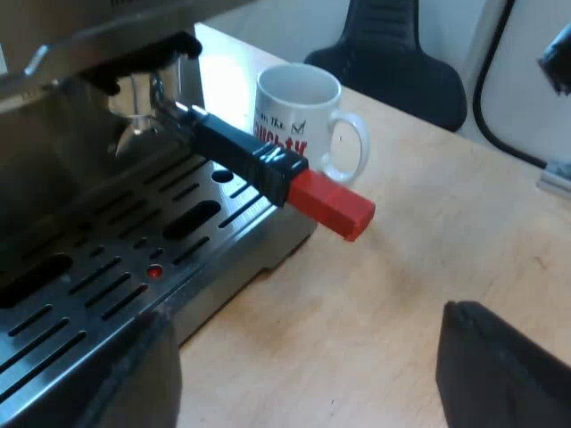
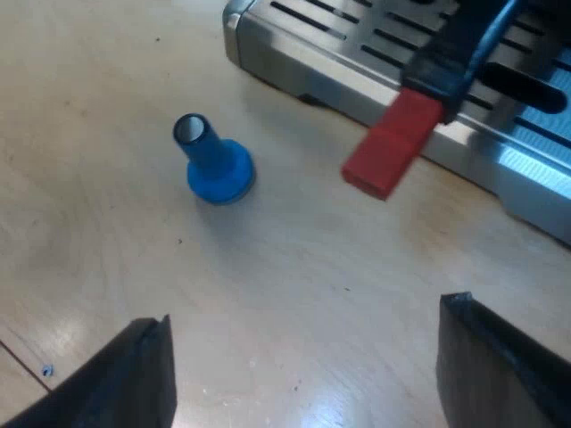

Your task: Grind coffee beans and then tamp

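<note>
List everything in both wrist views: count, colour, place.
espresso machine: 1, steel, on the table
holder: 1, dark handle ending in red, locked into the machine's front, handle reaching out past the machine's edge
mug: 1, white with red print, on the table beside the machine, beyond the holder's handle
tamper: 1, blue, upright on the table, apart from the machine
table: 1, light wood, under everything
chair: 1, black, beyond the table
left gripper: 1, black, jaws open and empty, over the table by the machine
right gripper: 1, black, jaws open and empty, over the table near the tamper
</note>
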